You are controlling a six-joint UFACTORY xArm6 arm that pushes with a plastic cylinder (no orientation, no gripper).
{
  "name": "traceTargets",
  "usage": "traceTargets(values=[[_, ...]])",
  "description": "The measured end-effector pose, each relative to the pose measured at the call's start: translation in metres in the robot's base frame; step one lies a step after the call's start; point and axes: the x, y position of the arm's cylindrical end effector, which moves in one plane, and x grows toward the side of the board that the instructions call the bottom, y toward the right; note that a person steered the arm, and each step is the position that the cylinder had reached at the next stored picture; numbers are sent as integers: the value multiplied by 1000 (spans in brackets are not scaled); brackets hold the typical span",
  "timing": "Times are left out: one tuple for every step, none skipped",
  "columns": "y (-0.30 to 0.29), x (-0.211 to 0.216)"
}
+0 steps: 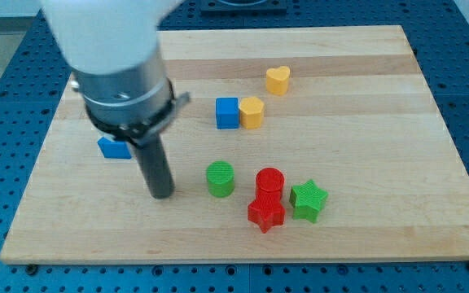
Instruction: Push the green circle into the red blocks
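White arm [104, 32], grey collar, straight dark rod [155, 169].

Blue cube [227, 112] touching a yellow block [252, 112], yellow heart [278, 80], green star [309, 200], blue block [114, 147] partly hidden, perhaps a wedge

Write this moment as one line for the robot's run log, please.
my tip at view's left of green circle, apart | green circle beside red cylinder, gap shows | red star below cylinder | push pending

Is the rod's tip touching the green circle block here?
Apart. The camera view shows bare wood between my tip and the green circle block, which lies toward the view's right.
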Motion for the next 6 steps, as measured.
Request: traceTargets(values=[[18, -22], [54, -22], [70, -16], [81, 6], [95, 28], [102, 43]])
